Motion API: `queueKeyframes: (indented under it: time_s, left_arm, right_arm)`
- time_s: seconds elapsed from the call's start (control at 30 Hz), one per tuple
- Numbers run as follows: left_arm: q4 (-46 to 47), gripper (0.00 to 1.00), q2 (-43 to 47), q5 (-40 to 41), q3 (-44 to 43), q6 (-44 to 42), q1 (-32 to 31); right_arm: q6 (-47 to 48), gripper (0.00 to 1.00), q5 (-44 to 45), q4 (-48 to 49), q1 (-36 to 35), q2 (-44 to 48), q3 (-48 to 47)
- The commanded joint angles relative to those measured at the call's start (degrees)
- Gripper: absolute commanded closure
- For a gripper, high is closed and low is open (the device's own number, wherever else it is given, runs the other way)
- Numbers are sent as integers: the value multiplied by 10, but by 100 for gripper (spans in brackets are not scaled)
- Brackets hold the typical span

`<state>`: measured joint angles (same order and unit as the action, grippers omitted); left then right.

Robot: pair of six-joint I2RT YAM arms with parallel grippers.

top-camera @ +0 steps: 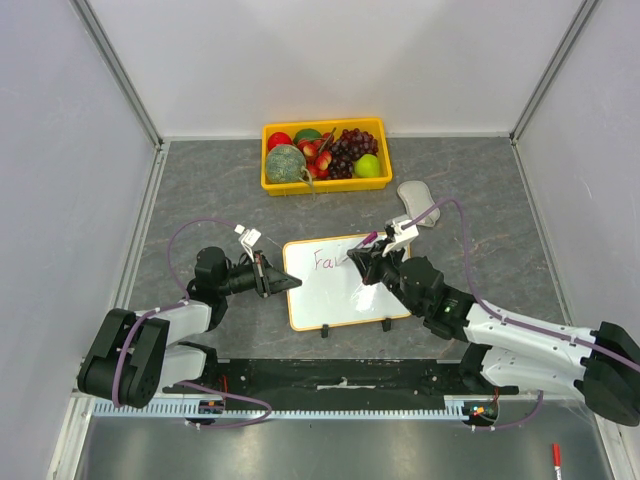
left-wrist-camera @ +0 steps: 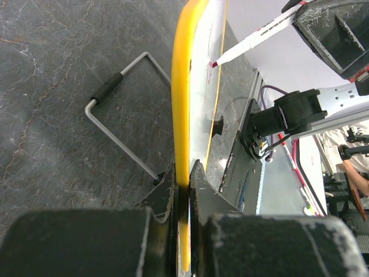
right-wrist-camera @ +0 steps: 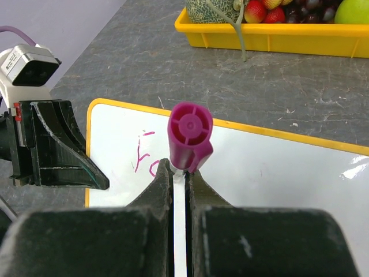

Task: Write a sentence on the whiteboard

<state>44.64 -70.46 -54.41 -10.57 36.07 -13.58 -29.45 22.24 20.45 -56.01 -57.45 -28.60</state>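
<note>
Grey stone-patterned table (top-camera: 200, 180) between pale walls carries the whiteboard (top-camera: 330, 295) near the middle, just ahead of the arm bases, with its wire stand (left-wrist-camera: 115, 86) folded out underneath. The left gripper (top-camera: 288, 283) is clamped on the board's yellow left rim, jaws tight either side of the edge. The right gripper (top-camera: 372, 262) is closed around a magenta marker (top-camera: 370, 238), tip down on the board's upper part. Of the sentence (top-camera: 325, 261) only pink "Fa" and a stroke of a third letter show; anything further is hidden under the gripper.

Judging from this, the main risk is the board shifting: it is pinned at one edge only and sits on a stand, so hard pen pressure far from the clamp could rock or pivot it and smear a stroke. The marker is pinched on a narrow barrel, so it could twist or slide in the jaws and lift the tip. The right wrist could also drag over wet ink.

Most of the white surface to the right and below lies bare, leaving room for two lines. The yellow fruit tray (top-camera: 325, 186) is well apart at the far side; a grey pad-like object (top-camera: 415, 192) lies near the board's far right corner, close to the right arm's cable
</note>
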Motion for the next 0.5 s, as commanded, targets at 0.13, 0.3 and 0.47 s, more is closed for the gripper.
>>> queueKeyframes:
  time_s: [0.13, 0.3, 0.47]
  left_arm:
    - [-5, 98, -5, 44, -5, -45, 1]
    - [-4, 98, -5, 44, -4, -45, 1]
    - [-4, 98, -4, 44, -4, -45, 1]
  right_arm:
    - [1, 100, 7, -15, 4, 23, -21]
    - [12, 100, 8, 2, 4, 16, -48]
    - [27, 100, 17, 14, 8, -3, -64]
